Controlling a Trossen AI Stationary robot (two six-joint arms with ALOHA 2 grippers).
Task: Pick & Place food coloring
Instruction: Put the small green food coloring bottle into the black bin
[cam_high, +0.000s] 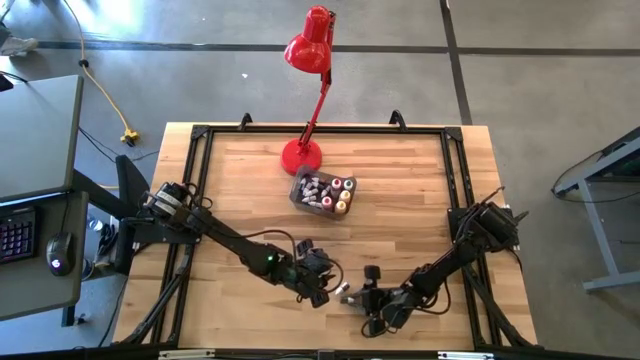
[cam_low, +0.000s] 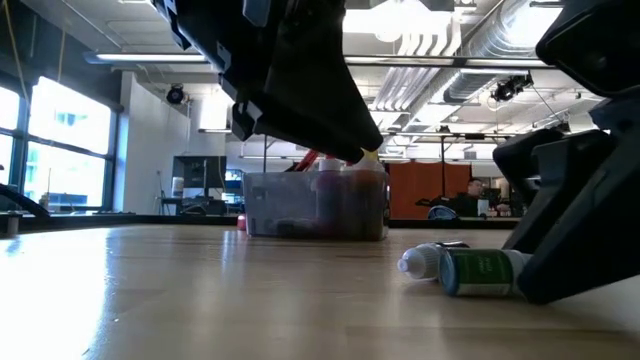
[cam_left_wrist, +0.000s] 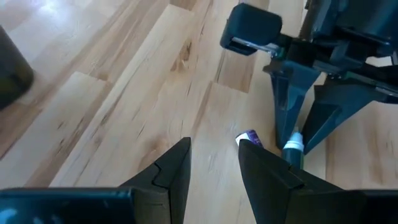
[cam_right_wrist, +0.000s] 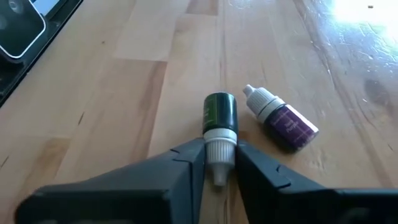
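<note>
A green food coloring bottle (cam_right_wrist: 219, 112) with a white cap lies on its side on the wooden table, near the front edge. A purple-labelled bottle (cam_right_wrist: 286, 124) lies on its side just beside it. My right gripper (cam_right_wrist: 219, 154) slants down at the green bottle and is closing on it. My left gripper (cam_left_wrist: 214, 165) hovers open just left of the two bottles (cam_high: 346, 292), with nothing between its fingers. In the low view the green bottle (cam_low: 485, 272) lies flat, its base toward the left. The grey tub (cam_high: 305, 192) at mid table holds several more bottles. My right gripper has the green bottle's white cap (cam_right_wrist: 219, 140) between its two fingertips, one on each side. The fingers come slanting down from the table's right and lie along the bottle, whose body points away from them. The bottle lies on its side on the table.
A red desk lamp (cam_high: 303, 155) stands on its base behind the tub at the table's far side. A black frame (cam_high: 200, 135) runs round the table's edges. Bare wood lies left of the tub and in front of it.
</note>
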